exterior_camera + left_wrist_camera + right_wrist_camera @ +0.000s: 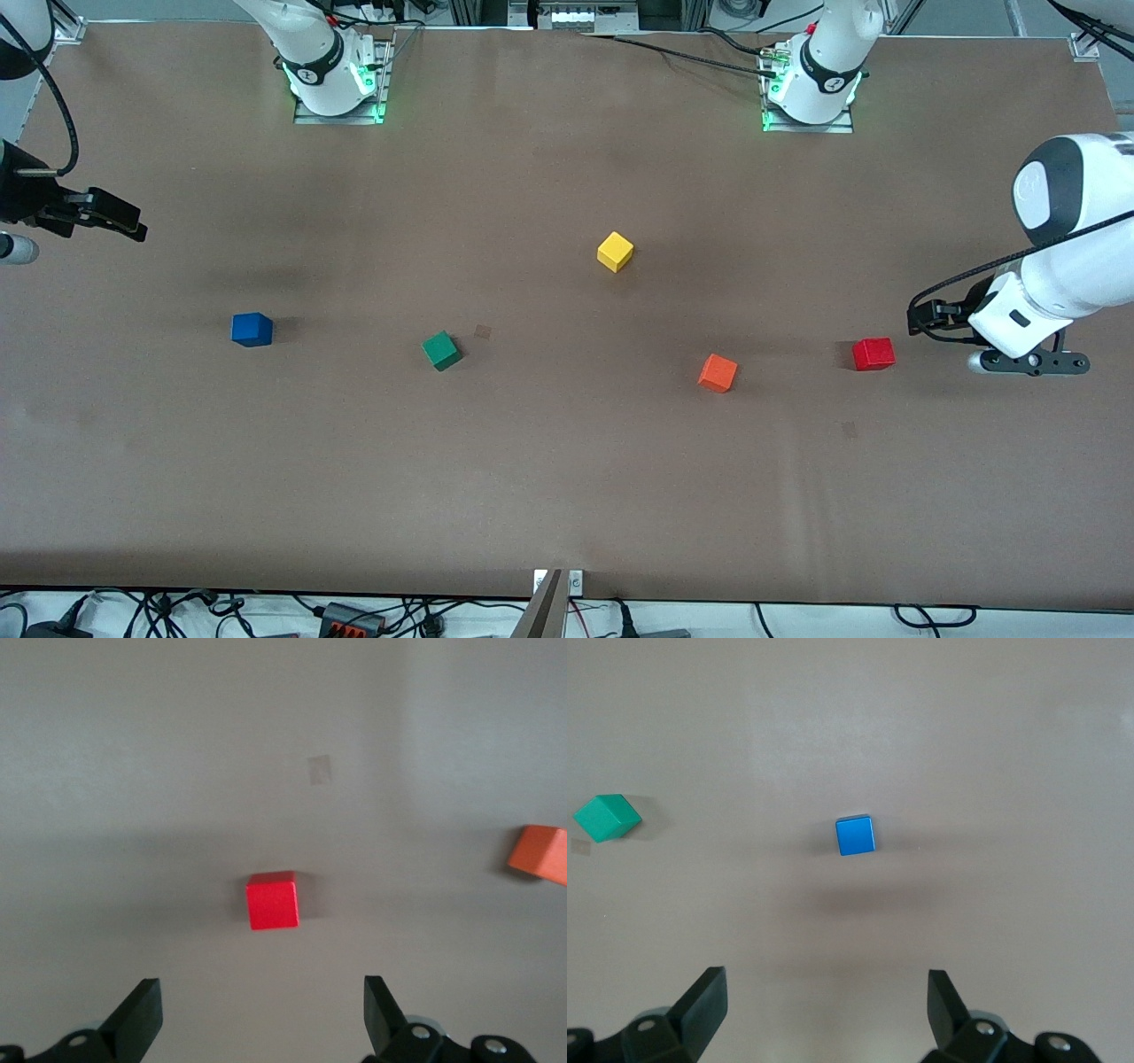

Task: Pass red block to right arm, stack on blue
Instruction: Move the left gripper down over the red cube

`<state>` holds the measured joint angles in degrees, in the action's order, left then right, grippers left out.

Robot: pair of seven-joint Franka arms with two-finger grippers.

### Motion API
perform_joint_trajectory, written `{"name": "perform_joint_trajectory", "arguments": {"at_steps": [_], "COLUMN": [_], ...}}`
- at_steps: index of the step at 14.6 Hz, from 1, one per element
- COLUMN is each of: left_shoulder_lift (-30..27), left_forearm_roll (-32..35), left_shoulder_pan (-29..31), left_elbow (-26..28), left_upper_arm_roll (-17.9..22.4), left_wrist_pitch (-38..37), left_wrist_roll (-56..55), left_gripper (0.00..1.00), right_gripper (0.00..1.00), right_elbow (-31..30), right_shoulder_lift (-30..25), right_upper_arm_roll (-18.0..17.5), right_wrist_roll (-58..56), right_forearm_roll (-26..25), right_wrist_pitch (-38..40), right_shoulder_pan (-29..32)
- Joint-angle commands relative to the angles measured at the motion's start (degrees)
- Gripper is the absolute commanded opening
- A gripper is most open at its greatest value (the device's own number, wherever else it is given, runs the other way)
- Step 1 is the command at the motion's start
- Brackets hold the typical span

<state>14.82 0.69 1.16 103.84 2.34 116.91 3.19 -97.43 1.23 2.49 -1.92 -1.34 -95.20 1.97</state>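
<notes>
Altogether five cubes lie on the brown table (567,496), one of each colour, all the same size and all apart from one another. Taking the yellow cube (615,251) as the landmark and going from the right arm's end of the table to the left arm's end: the blue cube (252,329) lies well away from it toward the right arm's end and somewhat nearer the front camera. The green cube (440,350) lies between the blue cube and the yellow cube, nearer the camera than the yellow one and turned at an angle. The orange cube (718,372) lies toward the left arm's end of the yellow cube and nearest the camera of all five. The red block (873,354) lies well toward the left arm's end of the yellow cube and nearer the camera than it.

The red block is a pure, plain red with matte faces, resting flat on the table with nothing on it or touching it. The blue cube is a dark, even blue, also flat and alone.

The right gripper (111,215) hangs above the table's edge at the right arm's end, with its fingers (700,1005) spread wide and holding nothing. The left gripper (926,317) hangs just beside the red block, toward the left arm's end, with its fingers (137,1017) likewise wide apart and empty.
</notes>
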Motion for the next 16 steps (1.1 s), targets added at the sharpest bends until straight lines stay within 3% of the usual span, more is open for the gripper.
{"name": "perform_joint_trajectory", "arguments": {"at_steps": [1, 7, 13, 16], "left_shoulder_lift": [-0.2, 4.3, 9.2, 9.4], "left_forearm_roll": [0.6, 0.6, 0.6, 0.6], "left_shoulder_pan": [0.2, 0.2, 1.1, 1.2], "left_elbow": [5.7, 17.3, 22.4, 24.1], "left_upper_arm_roll": [-0.1, 0.0, 0.0, -0.1], "left_wrist_pitch": [8.9, 34.4, 46.6, 48.4], "left_wrist_roll": [0.2, 0.6, 1.1, 1.1], "left_gripper": [1.00, 1.00, 1.00, 1.00], "right_gripper": [1.00, 1.00, 1.00, 1.00], "right_elbow": [-0.5, -0.4, -0.5, -0.8], "right_shoulder_lift": [-0.5, -0.5, -1.1, -1.4], "right_upper_arm_roll": [-0.2, -0.2, -0.2, -0.2], "right_wrist_roll": [-0.6, -0.7, -0.6, -0.5], "right_forearm_roll": [-0.4, -0.5, -0.6, -0.7], "right_wrist_pitch": [0.1, 0.0, -1.1, -1.7], "right_shoulder_pan": [0.0, 0.0, 0.0, 0.0]}}
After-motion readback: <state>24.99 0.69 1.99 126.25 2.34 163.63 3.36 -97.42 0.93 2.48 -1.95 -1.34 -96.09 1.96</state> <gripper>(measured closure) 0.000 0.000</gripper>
